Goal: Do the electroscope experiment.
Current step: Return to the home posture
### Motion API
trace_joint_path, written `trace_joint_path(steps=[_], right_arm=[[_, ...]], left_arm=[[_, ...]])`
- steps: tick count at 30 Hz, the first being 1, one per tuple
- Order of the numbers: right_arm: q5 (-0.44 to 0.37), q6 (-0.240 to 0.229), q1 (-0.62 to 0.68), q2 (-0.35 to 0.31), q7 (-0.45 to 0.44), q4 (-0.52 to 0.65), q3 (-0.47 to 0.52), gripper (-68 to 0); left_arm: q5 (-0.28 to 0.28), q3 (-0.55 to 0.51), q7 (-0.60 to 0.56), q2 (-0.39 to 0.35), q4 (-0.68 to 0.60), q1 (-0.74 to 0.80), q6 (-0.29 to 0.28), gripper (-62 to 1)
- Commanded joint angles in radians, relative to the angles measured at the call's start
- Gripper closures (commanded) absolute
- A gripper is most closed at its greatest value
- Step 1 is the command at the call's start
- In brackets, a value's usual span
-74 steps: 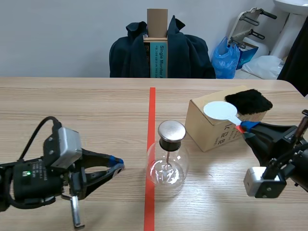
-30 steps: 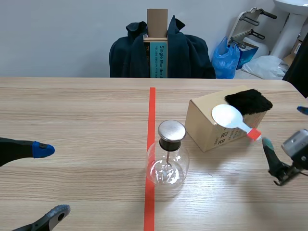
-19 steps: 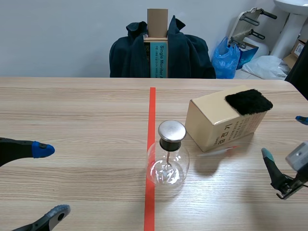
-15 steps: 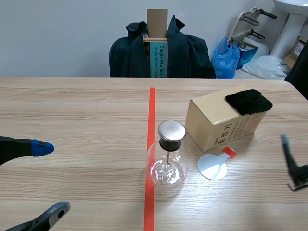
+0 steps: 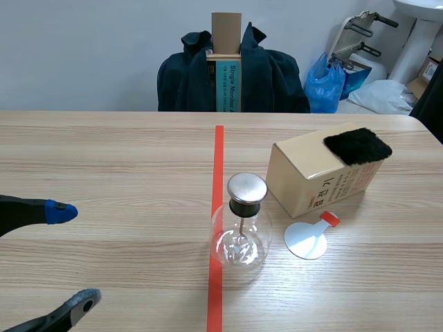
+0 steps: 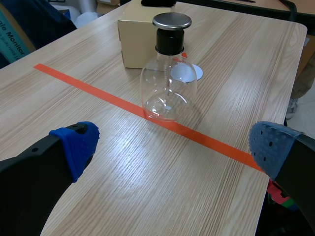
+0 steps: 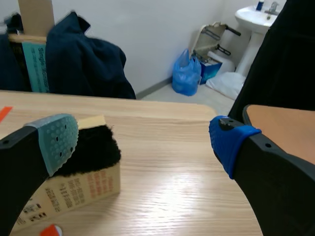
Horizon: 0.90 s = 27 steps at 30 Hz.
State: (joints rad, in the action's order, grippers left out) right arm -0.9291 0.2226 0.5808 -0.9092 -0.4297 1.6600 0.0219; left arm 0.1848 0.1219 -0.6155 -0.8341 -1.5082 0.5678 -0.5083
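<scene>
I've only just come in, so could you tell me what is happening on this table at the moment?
Neither arm holds anything right now. The left gripper hangs open, short of the glass electroscope flask. The white paddle lies flat beside the flask, in front of the cardboard box, with the black fur pad on top of the box. The right gripper is open too, off beside the box.

Plain pale wall (image 5: 104,48) across the far side; light wooden table (image 5: 104,159) in front, crossed near to far by an orange-red tape line (image 5: 219,152); dark jacket (image 5: 277,76) hung behind the far edge, centre; far right, blue plastic bag (image 5: 325,86), grey metal frame (image 5: 354,31), white pedestal basin (image 5: 419,8)
</scene>
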Motion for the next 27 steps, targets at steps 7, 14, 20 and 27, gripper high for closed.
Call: trace_joint_path(steps=[7, 14, 20, 27], right_arm=[[0.282, -0.295, -0.013, -0.008, 0.199, 0.016, 0.165, -54.3], [0.380, -0.483, -0.013, -0.007, 0.196, 0.017, 0.209, -54.2], [0.431, -0.536, -0.013, 0.001, 0.195, 0.017, 0.209, -54.3], [0.462, -0.560, -0.013, 0.007, 0.188, 0.016, 0.209, -54.4]], left_arm=[[0.014, -0.003, -0.012, 0.005, -0.016, -0.003, -0.002, -62.3], [0.014, -0.003, -0.012, 0.005, -0.016, -0.003, -0.002, -62.3], [0.014, -0.003, -0.012, 0.005, -0.016, -0.003, -0.002, -62.3], [0.014, -0.003, -0.011, 0.005, -0.016, -0.003, -0.002, -62.3]])
